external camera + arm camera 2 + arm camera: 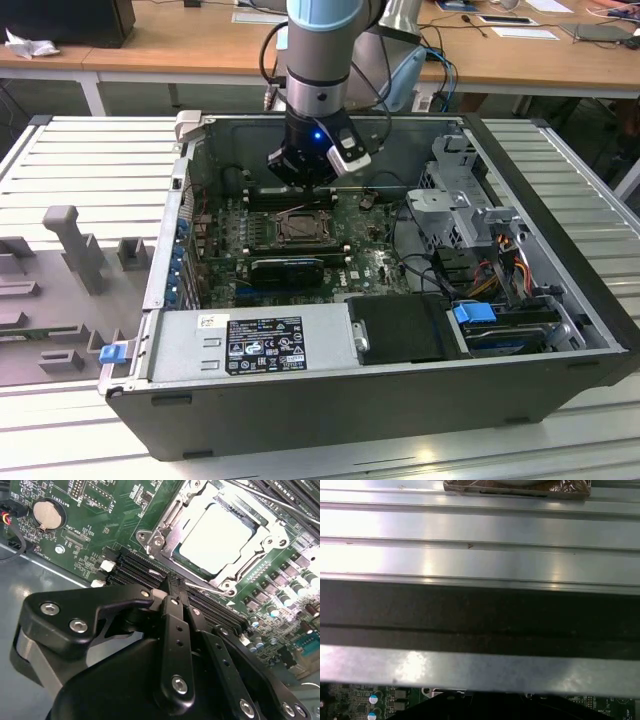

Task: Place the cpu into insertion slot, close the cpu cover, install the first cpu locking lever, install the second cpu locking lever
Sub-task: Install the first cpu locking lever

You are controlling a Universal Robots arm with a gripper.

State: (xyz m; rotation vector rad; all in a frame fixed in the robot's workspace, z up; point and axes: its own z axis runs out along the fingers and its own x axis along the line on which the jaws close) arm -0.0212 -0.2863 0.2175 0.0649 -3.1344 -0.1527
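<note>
Cpu (216,539) lies flat in insertion slot (165,555).

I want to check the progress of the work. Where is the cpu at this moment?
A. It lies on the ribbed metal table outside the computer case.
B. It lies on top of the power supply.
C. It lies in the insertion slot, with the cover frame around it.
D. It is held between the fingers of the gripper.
C: in the second wrist view the silvery cpu sits in the insertion slot, inside the cpu cover frame.
</note>
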